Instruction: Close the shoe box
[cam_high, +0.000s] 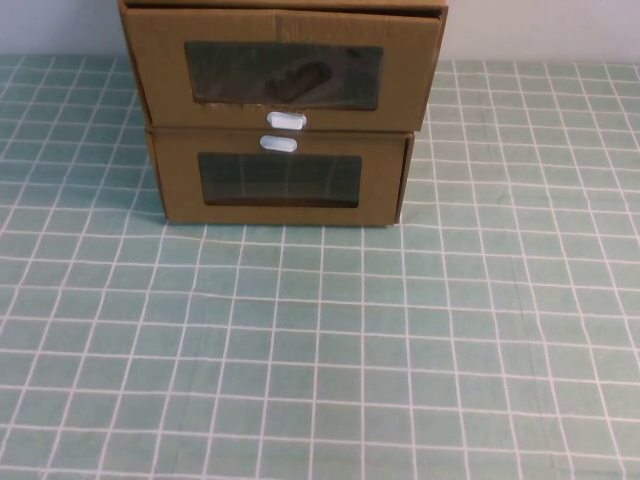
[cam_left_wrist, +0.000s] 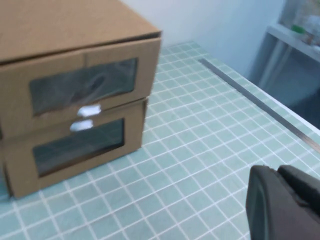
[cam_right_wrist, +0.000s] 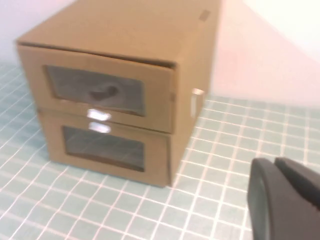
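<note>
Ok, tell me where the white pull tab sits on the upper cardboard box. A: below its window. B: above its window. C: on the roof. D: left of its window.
A: the shoe box, stacked on the lower box, carries its white tab just under its window; the left gripper and right gripper sit off from both boxes.

A second brown cardboard box (cam_high: 280, 180), white tab (cam_high: 279, 143) above its clear window (cam_high: 279, 180), sits on the worktop (cam_high: 320, 350), which is covered in a green cloth with a white grid. A metal strip (cam_left_wrist: 255, 102) runs along the worktop's edge, near a pale wall (cam_left_wrist: 215, 25).
</note>
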